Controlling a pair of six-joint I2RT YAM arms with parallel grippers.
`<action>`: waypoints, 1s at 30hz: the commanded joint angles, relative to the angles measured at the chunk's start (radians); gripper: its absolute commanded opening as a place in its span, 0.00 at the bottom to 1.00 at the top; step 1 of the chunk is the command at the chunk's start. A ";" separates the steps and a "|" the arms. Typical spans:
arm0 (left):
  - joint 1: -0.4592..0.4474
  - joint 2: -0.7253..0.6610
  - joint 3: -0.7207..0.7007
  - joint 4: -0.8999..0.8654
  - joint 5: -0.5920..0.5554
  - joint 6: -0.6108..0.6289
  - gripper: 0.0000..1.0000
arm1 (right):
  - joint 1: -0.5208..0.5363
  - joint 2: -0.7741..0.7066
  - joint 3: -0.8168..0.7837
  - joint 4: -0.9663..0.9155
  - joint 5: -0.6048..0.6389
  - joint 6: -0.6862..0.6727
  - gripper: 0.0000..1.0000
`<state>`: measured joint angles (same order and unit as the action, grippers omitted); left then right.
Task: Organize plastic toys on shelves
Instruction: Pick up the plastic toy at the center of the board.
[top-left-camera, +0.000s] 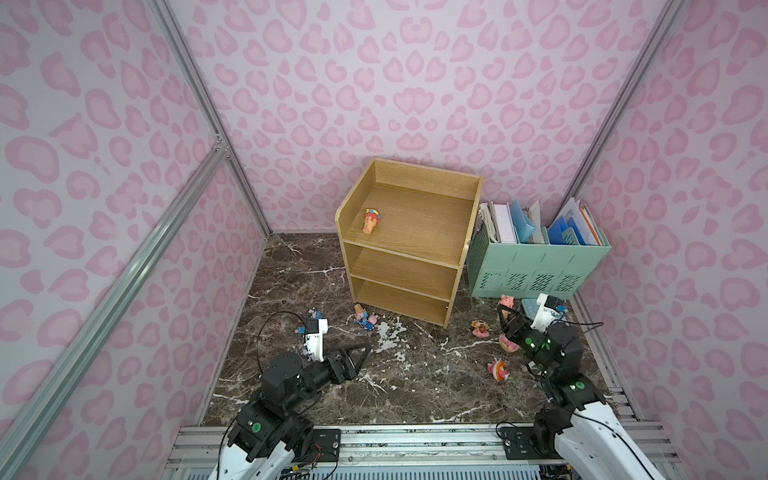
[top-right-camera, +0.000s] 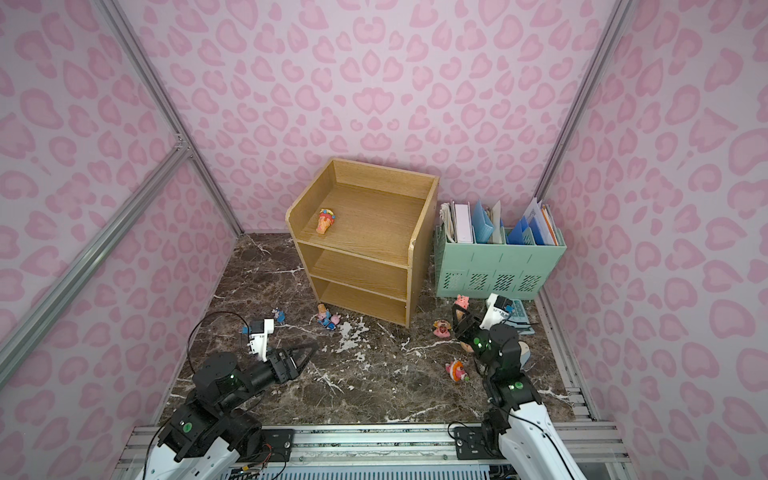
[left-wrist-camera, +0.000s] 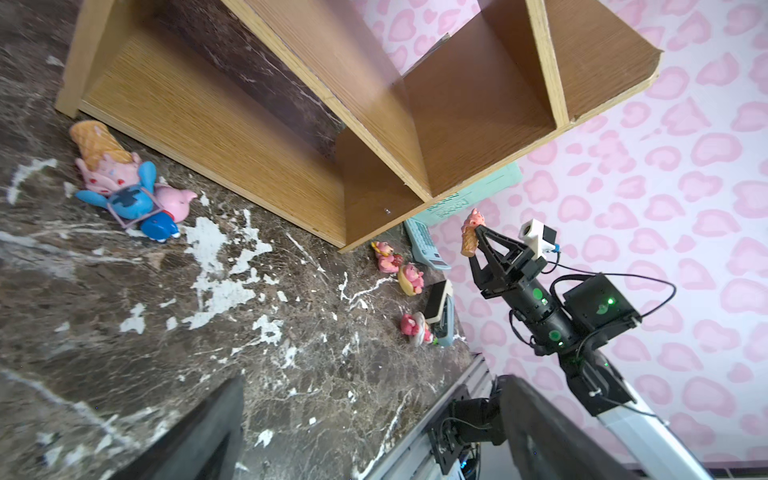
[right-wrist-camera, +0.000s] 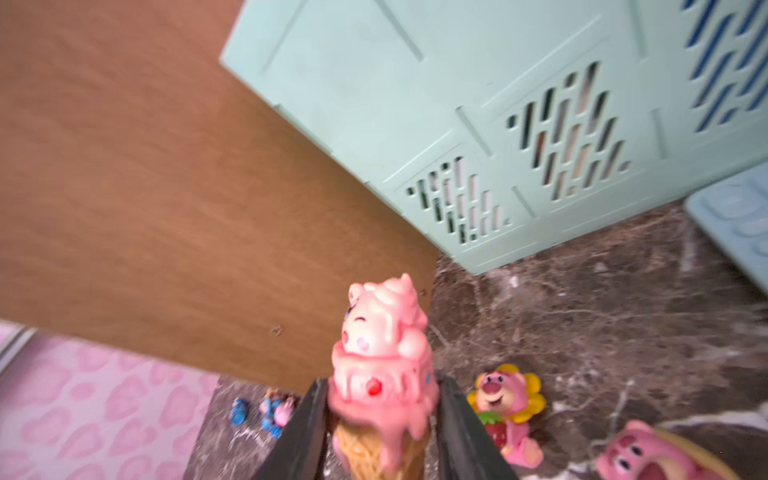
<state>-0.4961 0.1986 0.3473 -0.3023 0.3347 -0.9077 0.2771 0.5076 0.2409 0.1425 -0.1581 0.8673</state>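
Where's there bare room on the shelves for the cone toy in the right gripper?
The top tier is bare from the lying cone toy near its left rim across to the right rim. The middle tier and bottom tier look bare. Crowded: the table beside the right gripper and its held cone toy, among pink toys.

So both top views sit high up on the robot's side, staring down at the whole marble table (top-left-camera: 415, 386) and shelves (top-left-camera: 353, 199), the left wrist cam is low, looking across at those shelves and the right gripper (left-wrist-camera: 473, 243), and the right wrist cam's jammed right up against the ice-cream cone toy (right-wrist-camera: 382, 374).
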 joint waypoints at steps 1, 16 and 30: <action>-0.001 -0.017 -0.047 0.144 0.059 -0.092 0.98 | 0.075 -0.097 -0.052 -0.021 -0.125 0.084 0.34; -0.363 0.327 -0.099 0.547 -0.067 0.099 0.96 | 0.663 0.144 -0.039 0.303 0.140 0.203 0.34; -0.515 0.652 -0.060 0.943 -0.154 0.063 0.92 | 0.769 0.223 0.018 0.328 0.191 0.076 0.34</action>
<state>-1.0100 0.8810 0.2863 0.5152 0.1967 -0.8104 1.0412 0.7525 0.2481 0.4904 0.0109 1.0428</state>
